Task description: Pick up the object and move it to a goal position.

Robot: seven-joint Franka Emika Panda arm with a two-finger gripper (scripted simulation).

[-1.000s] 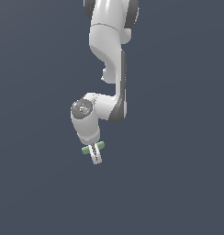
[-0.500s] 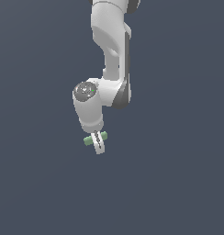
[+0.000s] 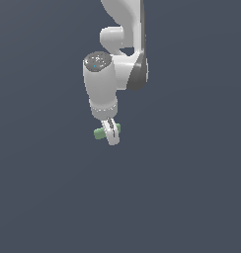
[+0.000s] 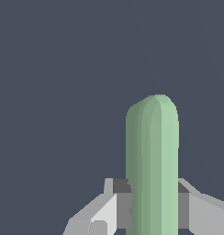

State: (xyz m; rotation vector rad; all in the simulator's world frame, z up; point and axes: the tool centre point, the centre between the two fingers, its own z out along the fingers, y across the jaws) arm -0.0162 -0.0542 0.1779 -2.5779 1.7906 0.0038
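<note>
Rod: the light-green rod [image 4: 152, 170] fills the near part of the wrist view, a matte bar with a rounded end, running away from the camera between the two fingers.
Rod, long axis: in the exterior view the rod [image 3: 99, 133] lies roughly level, slightly tilted, with one end poking out towards the exterior view's left of the fingers and a short stub showing on the exterior view's right.
Rod, place: it hangs clear in the air below the wrist, with nothing beneath it but the plain dark blue-grey backdrop [image 3: 191, 197].
Gripper: the white gripper [image 3: 111, 134] points downward, closed onto the rod near its middle; the wrist view shows the gripper [image 4: 152, 209] with a dark pad [image 4: 123, 202] pressed against each flank of the bar.
Fingers: the near finger [image 3: 111, 132] crosses in front of the rod in the exterior view and hides the part it clamps.
Arm: the white Panda arm [image 3: 125, 59] comes down from the top edge, bends at a dark-grey joint, and ends in a stout wrist cylinder just above the gripper.
Containers: no container can be made out in either view.
</note>
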